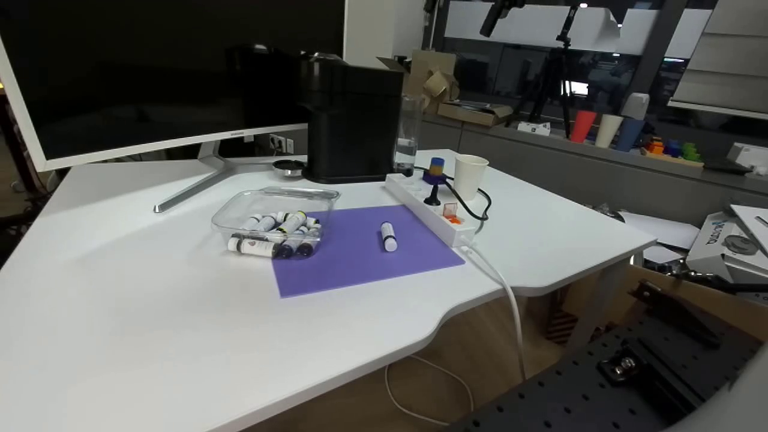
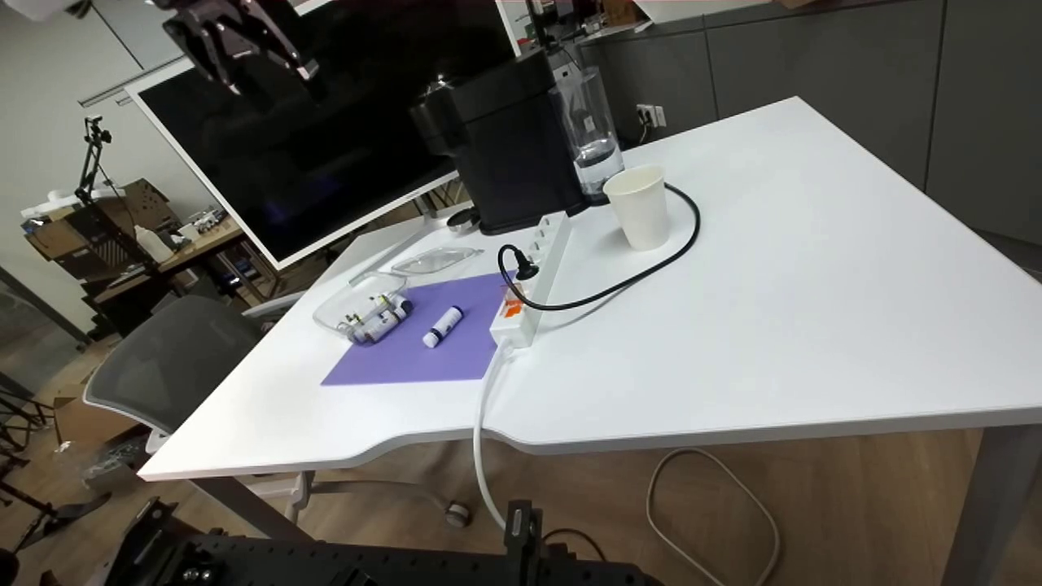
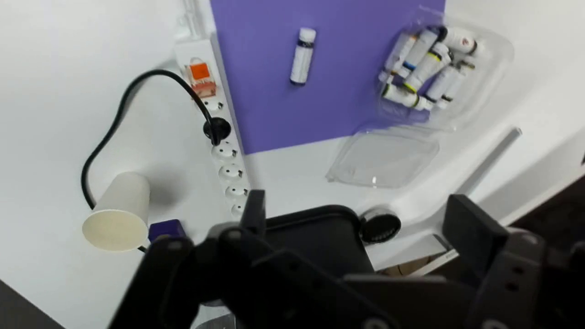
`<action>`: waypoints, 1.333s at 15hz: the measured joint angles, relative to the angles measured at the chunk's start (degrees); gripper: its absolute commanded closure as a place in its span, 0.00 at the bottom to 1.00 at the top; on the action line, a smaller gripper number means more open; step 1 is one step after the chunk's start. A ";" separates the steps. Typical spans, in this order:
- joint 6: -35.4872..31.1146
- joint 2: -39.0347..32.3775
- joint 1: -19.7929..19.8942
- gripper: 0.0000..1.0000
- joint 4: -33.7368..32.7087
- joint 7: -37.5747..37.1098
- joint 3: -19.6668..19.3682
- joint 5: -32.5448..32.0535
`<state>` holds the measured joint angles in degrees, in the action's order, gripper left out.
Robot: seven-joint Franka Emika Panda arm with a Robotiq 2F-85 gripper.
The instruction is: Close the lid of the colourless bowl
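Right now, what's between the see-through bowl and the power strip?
Between bowl and strip: one white tube, lying on the purple mat; all three views show it.

The colourless bowl [image 3: 480, 91], a low, see-through plastic container loaded with small white tubes [image 3: 422, 71], sits upright and uncovered, partly on the purple mat [image 3: 347, 91] and partly on the worktop [image 3: 292, 178], its clear lid [image 3: 386, 157] lying open just beside its rim.

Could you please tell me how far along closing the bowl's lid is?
Done: apparently nothing, as the lid lies beside the uncovered bowl. In hand: nothing; the gripper hangs open and empty. Left, likely: bringing the lid over the bowl and pressing it shut.
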<state>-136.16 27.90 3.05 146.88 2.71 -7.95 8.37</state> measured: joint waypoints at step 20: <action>6.45 -42.05 -0.46 0.00 -28.30 16.54 -0.44 45.61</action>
<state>-129.71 -14.15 2.59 118.58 19.25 -8.39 53.98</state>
